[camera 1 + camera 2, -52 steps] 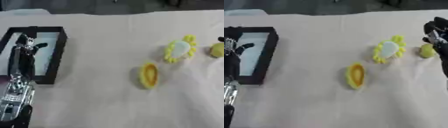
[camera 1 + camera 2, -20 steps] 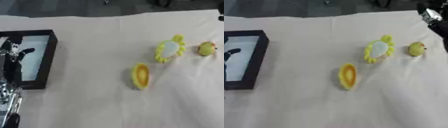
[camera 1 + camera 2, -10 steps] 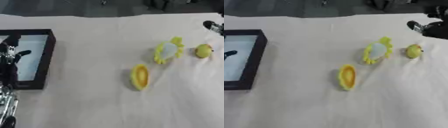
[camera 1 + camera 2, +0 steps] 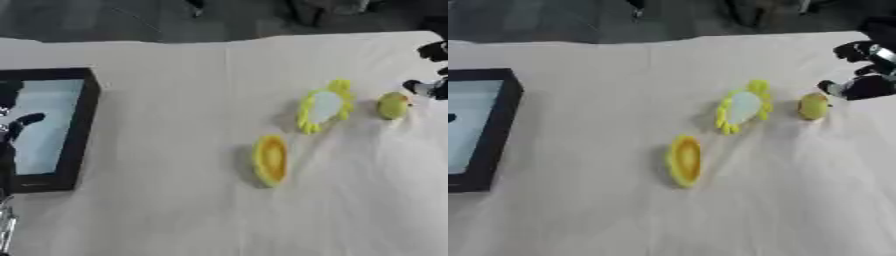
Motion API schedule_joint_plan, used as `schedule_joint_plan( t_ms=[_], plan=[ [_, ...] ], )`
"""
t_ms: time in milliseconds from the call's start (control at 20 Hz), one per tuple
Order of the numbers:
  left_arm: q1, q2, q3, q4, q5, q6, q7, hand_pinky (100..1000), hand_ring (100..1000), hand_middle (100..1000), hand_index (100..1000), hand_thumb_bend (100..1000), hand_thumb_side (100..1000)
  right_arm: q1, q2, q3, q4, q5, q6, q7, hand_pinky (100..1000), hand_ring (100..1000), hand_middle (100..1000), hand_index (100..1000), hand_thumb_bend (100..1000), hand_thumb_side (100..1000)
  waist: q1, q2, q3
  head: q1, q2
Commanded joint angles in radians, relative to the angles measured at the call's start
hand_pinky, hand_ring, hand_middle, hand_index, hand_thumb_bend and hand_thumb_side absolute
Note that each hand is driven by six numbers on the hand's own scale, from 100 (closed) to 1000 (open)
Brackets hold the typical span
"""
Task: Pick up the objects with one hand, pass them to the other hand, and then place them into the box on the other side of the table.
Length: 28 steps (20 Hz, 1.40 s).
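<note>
A cream cloth-covered table point(image 4: 579, 200) is seen from above, and three yellow things are laid out on its right half. Nearest the right edge a small round yellow ball point(image 4: 813, 106) is found, resting on the cloth; just to its left a white disc with a yellow petalled rim, a flower point(image 4: 741, 107), is tilted on its edge, close to the ball but apart from it. Below and left of the flower a yellow-orange oval point(image 4: 684, 160) is set, long axis running up and down, well apart from the other two. The right hand point(image 4: 866, 70) is brought in at the upper right, black, with its fingers spread and the thumb set apart from them, nothing held between; its lower fingertip is seen just right of the ball, and contact cannot be made out through the blur. On the far left a black-walled box point(image 4: 83, 125) with a pale blue floor is seen, well apart from the toys. The left hand point(image 4: 10, 131) is shown at the left edge over the box; its dark fingers look relaxed and empty, though only part is caught.
</note>
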Motion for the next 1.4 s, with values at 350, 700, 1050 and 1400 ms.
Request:
schedule_joint_plan(
  t_ms=[350, 700, 1050, 1400],
  plan=[
    [-0.008, 0.028, 0.002, -0.011, -0.001, 0.001, 0.000, 719, 1000, 839, 831, 501, 756, -0.057, -0.047, -0.024, 0.147, 0.129, -0.087, 0.158, 867, 952, 890, 906, 485, 134, -0.015, -0.022, -0.006, -0.001, -0.003],
    [-0.010, 0.024, 0.002, -0.014, 0.002, 0.000, 0.000, 719, 1000, 840, 831, 499, 757, -0.071, -0.021, -0.030, 0.191, 0.167, -0.114, 0.286, 866, 951, 889, 907, 494, 135, -0.011, -0.019, -0.003, 0.000, 0.002],
    [-0.008, 0.025, 0.002, -0.012, 0.002, 0.002, -0.001, 719, 1000, 840, 831, 498, 758, -0.111, -0.001, -0.058, 0.197, 0.181, -0.122, 0.415, 863, 951, 887, 907, 502, 134, -0.009, -0.018, -0.004, 0.000, 0.003],
    [-0.010, 0.023, 0.003, -0.014, 0.004, 0.000, -0.001, 719, 1000, 839, 831, 498, 756, -0.154, 0.017, -0.103, 0.200, 0.205, -0.113, 0.545, 858, 949, 883, 907, 519, 144, -0.009, -0.020, -0.003, -0.002, 0.000]
  ],
)
